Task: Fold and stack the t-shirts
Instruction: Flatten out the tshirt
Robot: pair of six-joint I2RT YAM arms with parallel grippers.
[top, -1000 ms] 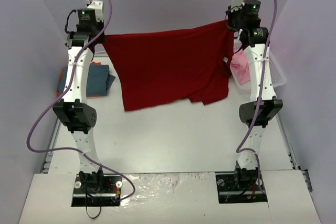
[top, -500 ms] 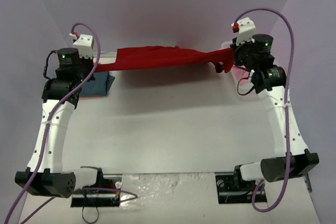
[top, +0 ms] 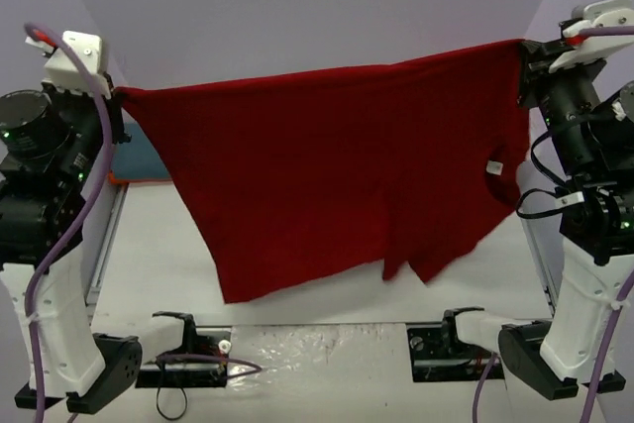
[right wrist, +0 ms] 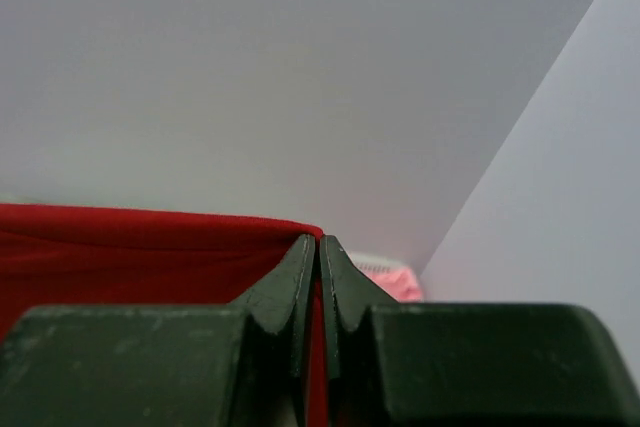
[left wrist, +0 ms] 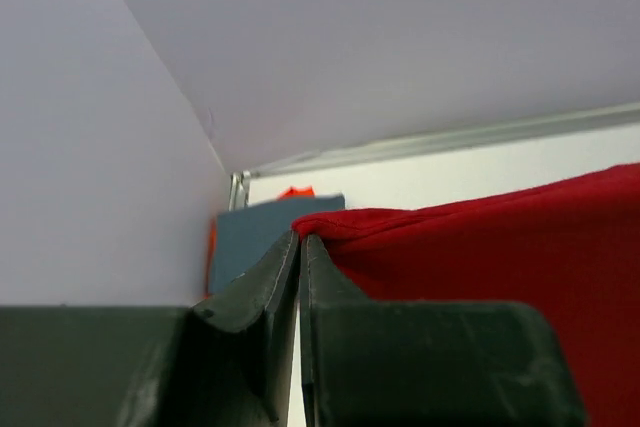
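A dark red t-shirt (top: 337,165) hangs spread wide in the air between my two grippers, its lower edge loose above the table. My left gripper (top: 117,94) is shut on the shirt's upper left corner, as the left wrist view shows (left wrist: 301,239). My right gripper (top: 522,45) is shut on the upper right corner, with red cloth (right wrist: 130,247) pinched between the fingers (right wrist: 320,239). A teal-blue t-shirt (left wrist: 255,237) lies folded at the back left on an orange t-shirt (left wrist: 296,191). A bit of light pink t-shirt (right wrist: 390,282) shows past my right fingers.
The white table (top: 327,294) lies under the hanging shirt. A metal rail (top: 104,245) runs along its left side. Grey walls close in the back and both sides. Both arm bases (top: 188,359) sit at the near edge.
Both arms have risen and swung toward the camera and outward. The red shirt, stretched low and flat half a second ago, now hangs high as a wide sheet.
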